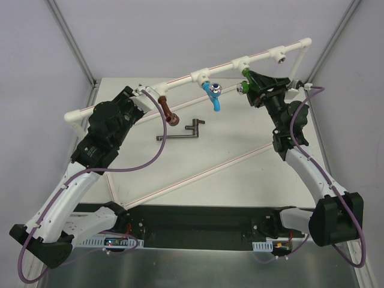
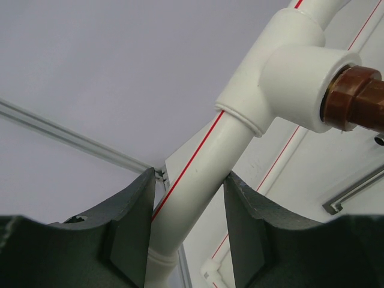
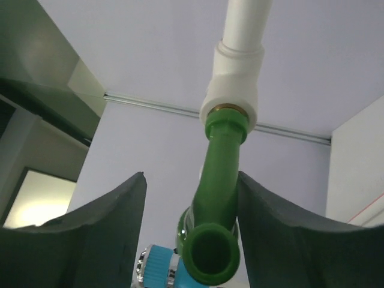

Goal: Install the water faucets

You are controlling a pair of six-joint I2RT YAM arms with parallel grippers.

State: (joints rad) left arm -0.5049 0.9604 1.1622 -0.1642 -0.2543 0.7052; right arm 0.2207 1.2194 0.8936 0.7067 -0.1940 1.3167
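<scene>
All three faucets sit in tee fittings of the white pipe frame. The reddish-brown faucet is on the left tee, the blue faucet on the second tee, the green faucet on the third tee. My right gripper is open around the green faucet; the right finger touches it and a gap shows on the left. My left gripper is shut on the frame's pipe, just below the tee holding the reddish-brown faucet.
A dark grey metal key tool lies on the table inside the frame. The frame's lower pipes run diagonally across the table. The blue faucet's cap shows beside the green spout.
</scene>
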